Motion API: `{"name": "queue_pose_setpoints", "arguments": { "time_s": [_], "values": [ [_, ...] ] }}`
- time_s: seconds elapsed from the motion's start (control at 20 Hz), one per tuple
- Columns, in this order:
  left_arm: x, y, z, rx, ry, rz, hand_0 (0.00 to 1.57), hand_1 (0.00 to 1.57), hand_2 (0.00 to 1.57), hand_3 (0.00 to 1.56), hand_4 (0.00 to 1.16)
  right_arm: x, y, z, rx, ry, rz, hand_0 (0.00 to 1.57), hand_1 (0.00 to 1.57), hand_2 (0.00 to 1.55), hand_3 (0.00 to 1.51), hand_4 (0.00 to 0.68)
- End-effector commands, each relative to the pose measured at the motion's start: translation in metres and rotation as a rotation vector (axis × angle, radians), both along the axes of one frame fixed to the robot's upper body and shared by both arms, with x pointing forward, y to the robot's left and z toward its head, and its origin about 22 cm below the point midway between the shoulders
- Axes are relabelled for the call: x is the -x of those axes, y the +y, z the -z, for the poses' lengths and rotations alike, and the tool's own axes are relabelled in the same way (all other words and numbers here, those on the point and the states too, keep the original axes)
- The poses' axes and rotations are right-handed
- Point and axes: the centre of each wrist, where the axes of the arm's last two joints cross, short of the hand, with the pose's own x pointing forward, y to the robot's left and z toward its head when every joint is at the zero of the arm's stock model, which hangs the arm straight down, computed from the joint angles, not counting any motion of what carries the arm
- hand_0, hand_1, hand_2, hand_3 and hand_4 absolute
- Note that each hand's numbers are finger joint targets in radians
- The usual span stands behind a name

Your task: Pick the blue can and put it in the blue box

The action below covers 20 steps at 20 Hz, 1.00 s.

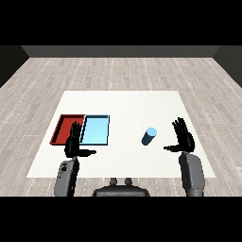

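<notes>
Nearest the lower edge of the head view, two smooth grey cylindrical forearms rise well in from the corners, their lower ends cut off by the frame; each ends in a matte black hand. On the robot's left, the left hand [73, 144] stands with its fingers straight and spread upward and its thumb stuck out sideways toward the middle, holding nothing; its fingertips overlap the inside of the red tray, close to the blue one, hiding part of the rim where they meet (whether they touch the trays cannot be told). On the other side, the right hand [182, 138] is likewise spread, fingers fanned upward, thumb pointing inward toward the can, empty and apart from it.

Between the hands, nearer the right one, the small blue cylindrical can [149, 136] sits on the flat white rectangular table [127, 106], well apart from the trays; its paler round end shows at the upper right, so its long axis appears tilted, running from lower left to upper right, though whether it stands or lies is hard to make out.

Left of centre, the shallow light blue rectangular tray [97, 129] lies with a darker rim, side by side and touching the shallow red rectangular tray [66, 124], whose near corner is hidden behind the left hand; beyond the table stretches a pale grey wood-plank floor [123, 71].
</notes>
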Motion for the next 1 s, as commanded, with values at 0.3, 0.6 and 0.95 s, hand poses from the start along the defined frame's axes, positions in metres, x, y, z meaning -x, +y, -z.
{"name": "queue_pose_setpoints", "arguments": {
  "time_s": [0.3, 0.6, 0.95],
  "values": [
    [-0.006, 0.001, 0.008, 0.023, -0.007, -0.015, 0.0, 0.0, 0.0, 0.0, 0.0, -0.019, 0.007, 0.022, 0.002, 0.045, 0.02, 0.0, 0.0, 0.0, 0.0, 0.0],
    [-0.007, -0.004, -0.004, 0.035, -0.006, 0.004, 0.0, 0.0, 0.0, 0.0, 0.0, -0.006, -0.012, 0.014, -0.071, 0.085, -0.014, 0.0, 0.0, 0.0, 0.0, 0.0],
    [0.001, 0.0, -0.007, 0.045, 0.001, -0.012, 0.0, 0.0, 0.0, 0.0, 0.0, -0.018, 0.01, 0.024, -0.092, 0.147, -0.007, 0.0, 0.0, 0.0, 0.0, 0.0]
  ]
}}
